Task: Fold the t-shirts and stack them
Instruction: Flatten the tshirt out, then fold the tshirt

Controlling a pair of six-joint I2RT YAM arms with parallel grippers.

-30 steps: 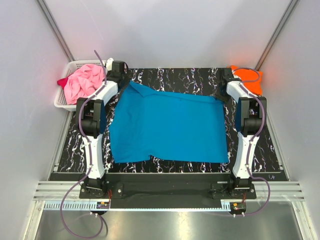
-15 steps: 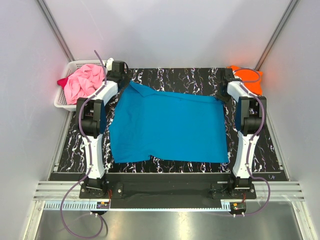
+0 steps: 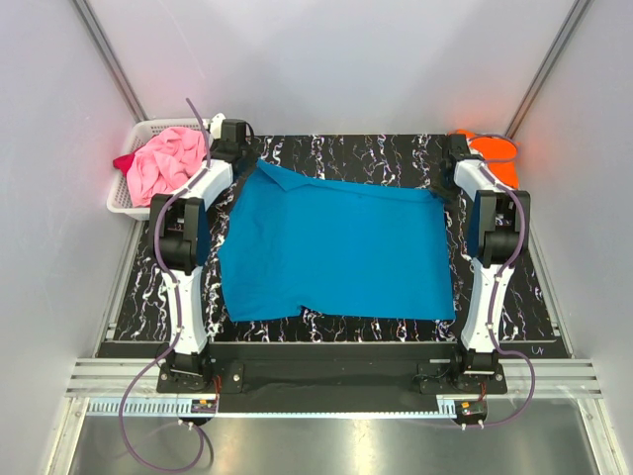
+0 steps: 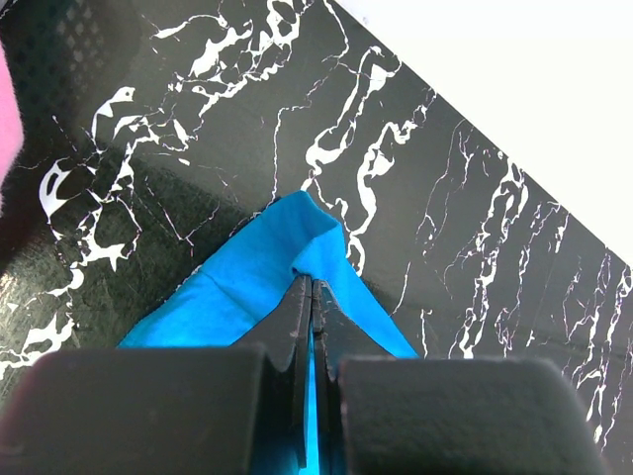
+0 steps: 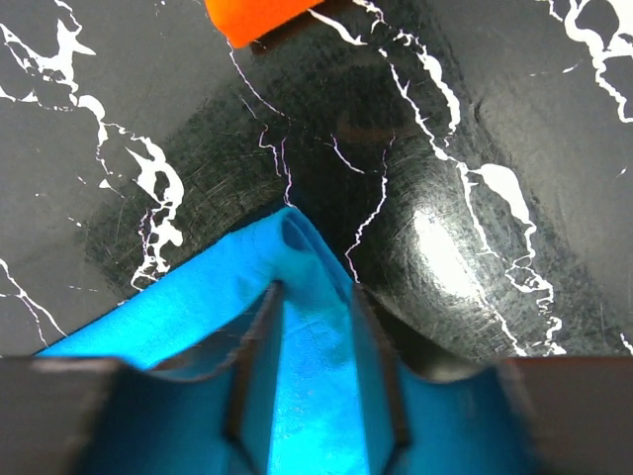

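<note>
— What is surrounding the counter (image 3: 336, 148)?
— Plain white walls (image 3: 326, 59) are closing it in on three sides, with metal rails (image 3: 109, 59) running up the far corners.
— And the light?
— It is glaring off the black, white-veined top and the steel sheet (image 3: 326, 445) along the near edge.

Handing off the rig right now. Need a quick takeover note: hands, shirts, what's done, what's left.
Left hand: shut on the far left corner of the turquoise shirt.
Right hand: open, fingers astride the far right corner, not clamped.
The turquoise shirt lies spread on the table. The orange shirt sits at the far right corner. The pink shirt and dark red shirt lie bunched in the basket.
Done: turquoise spread, no fold yet.
Left: folding, stacking.
</note>
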